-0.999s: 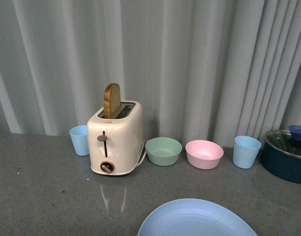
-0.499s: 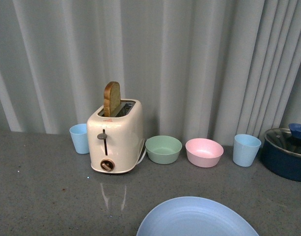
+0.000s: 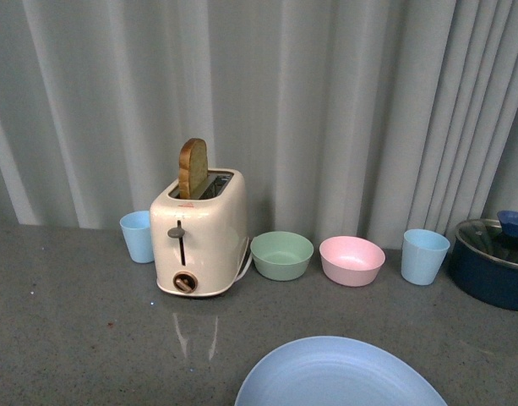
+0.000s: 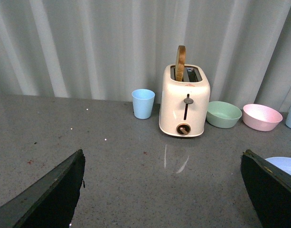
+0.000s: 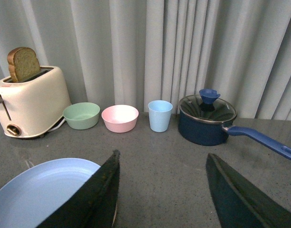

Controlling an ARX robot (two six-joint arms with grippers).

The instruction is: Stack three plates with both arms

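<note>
A light blue plate [image 3: 339,376] lies flat on the grey counter at the near edge of the front view, partly cut off by the frame. My left gripper [image 4: 162,154] is open over bare counter, and the plate's rim [image 4: 284,165] shows just beyond its right-hand finger [image 4: 271,190]. My right gripper [image 5: 163,154] is also open above the counter. The plate [image 5: 41,190] lies beside it, partly covered by one dark finger [image 5: 95,194]. Nothing is between either pair of fingers. Neither gripper appears in the front view.
At the back, before a grey curtain, stand a cream toaster [image 3: 199,241] with a bread slice, a blue cup [image 3: 137,237], a green bowl [image 3: 281,256], a pink bowl [image 3: 351,260], another blue cup [image 3: 424,256] and a lidded blue pot [image 3: 495,262] with its handle [image 5: 261,138].
The front view has drifted slightly, so everything sits a few pixels higher. Nothing on the counter has been moved or taken hold of.
</note>
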